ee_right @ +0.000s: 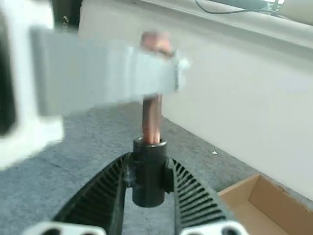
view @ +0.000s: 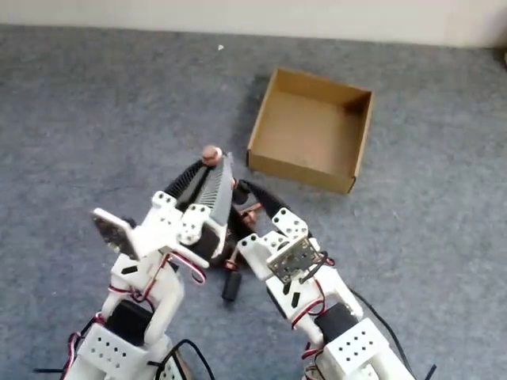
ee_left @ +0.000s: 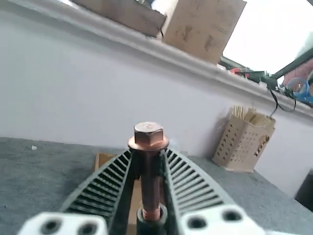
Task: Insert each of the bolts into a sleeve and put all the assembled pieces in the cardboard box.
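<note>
Where the two arms meet near the middle of the grey carpeted worktop [view: 95,103], we see both tools raised and brought together. The left tool [ee_left: 148,153] points upward, and its two ribbed fingers are closed almost fully on the shaft of a copper bolt [ee_left: 148,137]. The bolt stands upright, with its hexagonal flanged head just above the fingertips.

The right tool [ee_right: 148,164] sits just beside and below the left one. Its fingers are narrowly parted and clamped on either side of a black sleeve [ee_right: 148,178], which it holds upright. In the right wrist view the bolt's shaft enters the open top of this sleeve. In the left wrist view the lower end of the shaft sits inside the sleeve's dark rim. Bolt and sleeve are thus held off the worktop, one in each tool, with the bolt partly inside the sleeve.

The cardboard box [view: 297,170] lies open-topped beyond the tools, near them but apart. A small black piece [view: 230,286] lies on the worktop between the two arms; it is perhaps a second sleeve, though we cannot tell from the high view.
</note>
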Robot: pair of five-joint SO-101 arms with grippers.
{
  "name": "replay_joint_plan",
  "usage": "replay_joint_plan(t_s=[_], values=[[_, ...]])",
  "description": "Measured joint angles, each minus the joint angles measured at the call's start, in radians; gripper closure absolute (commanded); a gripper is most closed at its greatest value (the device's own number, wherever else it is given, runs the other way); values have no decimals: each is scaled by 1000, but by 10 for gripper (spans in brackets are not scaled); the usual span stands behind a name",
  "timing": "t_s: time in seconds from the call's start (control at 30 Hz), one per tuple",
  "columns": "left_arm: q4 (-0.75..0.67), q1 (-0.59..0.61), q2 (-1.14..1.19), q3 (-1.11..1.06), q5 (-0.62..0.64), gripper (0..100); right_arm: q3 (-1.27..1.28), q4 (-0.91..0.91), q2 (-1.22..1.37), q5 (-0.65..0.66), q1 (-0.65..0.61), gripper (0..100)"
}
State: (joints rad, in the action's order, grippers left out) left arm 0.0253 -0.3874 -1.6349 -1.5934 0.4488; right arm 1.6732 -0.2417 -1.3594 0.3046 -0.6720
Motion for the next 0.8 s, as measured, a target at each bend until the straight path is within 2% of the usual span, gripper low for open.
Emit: replay_joint_plan(t_s=[0.4,0.47,0.63,0.8], values=[[133,-52,0,0,-169,993,0,0,0,-2,9,993],[167,-54,-2,0,-219,952,0,0,0,-2,14,993],[354,-57,-14,74,-299,790,0,2,2,-49,48,993],[601,-48,-14,195,-285,783,0,2,2,-118,92,993]])
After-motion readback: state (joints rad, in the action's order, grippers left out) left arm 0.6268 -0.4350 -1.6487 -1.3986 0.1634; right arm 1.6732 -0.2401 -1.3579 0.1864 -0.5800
